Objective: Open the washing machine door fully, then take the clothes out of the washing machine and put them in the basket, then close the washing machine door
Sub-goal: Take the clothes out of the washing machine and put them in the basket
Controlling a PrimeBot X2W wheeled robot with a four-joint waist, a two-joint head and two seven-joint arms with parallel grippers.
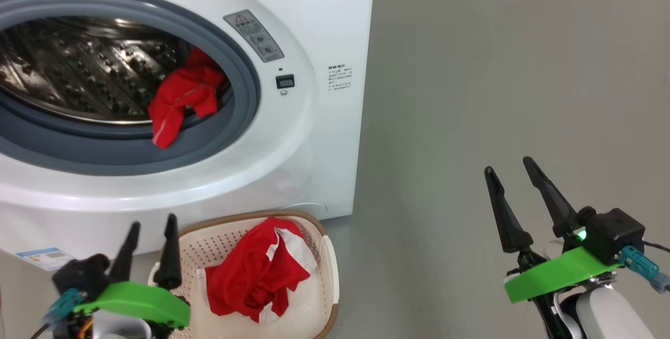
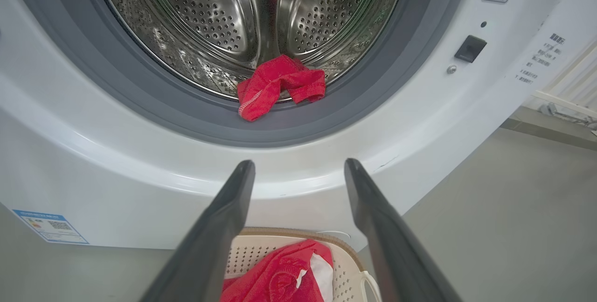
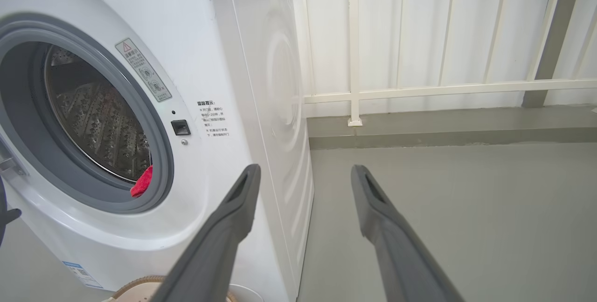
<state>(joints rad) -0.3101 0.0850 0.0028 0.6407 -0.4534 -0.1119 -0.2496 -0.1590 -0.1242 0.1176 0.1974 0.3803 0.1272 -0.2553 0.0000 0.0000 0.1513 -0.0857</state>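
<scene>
One red garment (image 1: 183,95) lies at the front lip of the steel drum (image 1: 78,67), low on the right of the opening. Its loose end droops onto the grey rubber ring (image 1: 104,145) of the washing machine (image 1: 324,25). The rest of the drum I can see looks bare metal.

The second garment (image 1: 256,276), red with white panels, sits bunched inside the basket (image 1: 332,271). It reaches up toward the far rim, with perforated bottom showing to its left. The basket stands on the floor (image 1: 497,67), just in front of the machine's lower front, toward its right corner.

My left jaws are spread apart and hold nothing. The dark fingers (image 1: 170,255) hover at the basket's left side, tips aimed at the white front below the ring. In the left wrist view the basket and its garment show low between them.

A blue sticker (image 1: 44,258) is on the machine's lower left.

My right jaws are also spread and empty. Their fingers (image 1: 502,208) are over bare floor, well apart from the machine and basket, off to the right. A white railing (image 3: 419,90) stands beyond them.
</scene>
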